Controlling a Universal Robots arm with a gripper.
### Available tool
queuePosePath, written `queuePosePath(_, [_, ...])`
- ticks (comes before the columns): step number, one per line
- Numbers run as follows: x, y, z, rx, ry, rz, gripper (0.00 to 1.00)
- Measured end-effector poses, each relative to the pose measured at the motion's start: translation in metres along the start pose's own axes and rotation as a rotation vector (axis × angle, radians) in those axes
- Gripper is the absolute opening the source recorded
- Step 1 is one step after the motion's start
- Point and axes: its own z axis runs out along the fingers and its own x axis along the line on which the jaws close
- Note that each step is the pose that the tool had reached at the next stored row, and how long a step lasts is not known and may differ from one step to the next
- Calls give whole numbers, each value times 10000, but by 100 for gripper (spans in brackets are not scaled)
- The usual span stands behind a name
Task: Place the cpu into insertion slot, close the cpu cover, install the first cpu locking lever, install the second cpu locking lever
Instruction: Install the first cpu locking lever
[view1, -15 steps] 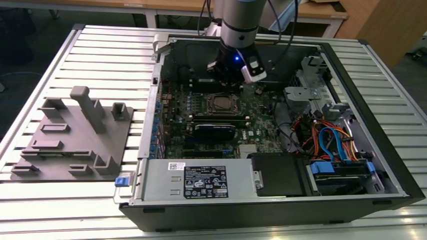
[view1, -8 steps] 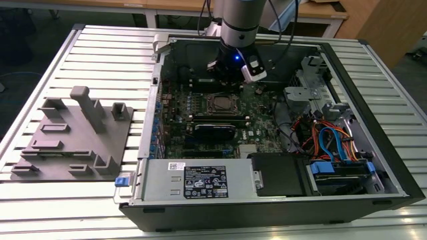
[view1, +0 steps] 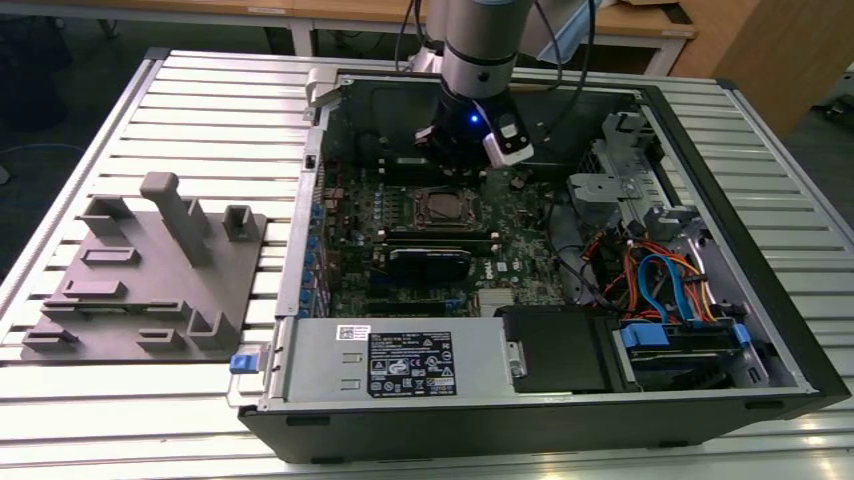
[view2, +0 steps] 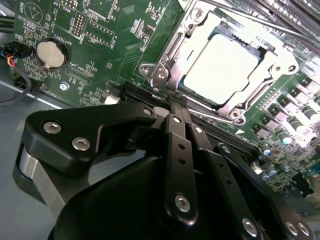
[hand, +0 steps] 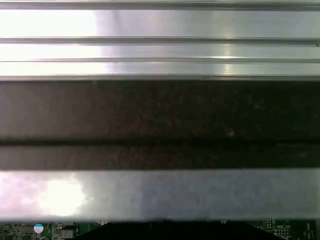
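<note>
cpu (view2: 222, 67) within cpu cover (view2: 169, 50) on motherboard (view2: 100, 65), end effector (view2: 173, 104) just beside cover's edge, motherboard inside case (view1: 534, 425)

silver-grey cpu (view2: 222, 67) sits flat in its socket; the silvery cpu cover (view2: 169, 54) lies closed around it.

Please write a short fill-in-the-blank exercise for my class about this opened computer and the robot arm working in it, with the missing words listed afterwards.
1. The cpu sits on the ___ motherboard.
2. The cpu cover is ___ around the cpu.
3. At the exterior view's left, a ___ fixture plate lies on the slatted table.
4. The gripper reaches into the open computer case from ___.

Missing words: green; closed; grey; above.
</note>
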Motion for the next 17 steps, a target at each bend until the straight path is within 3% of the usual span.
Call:
queuePosePath(6, [-6, -3, 26, 93, -1, -3, 11])
queuePosePath(11, [-6, -3, 33, 130, -4, -3, 11])
queuePosePath(17, [-5, -6, 52, 276, -1, -4, 11])
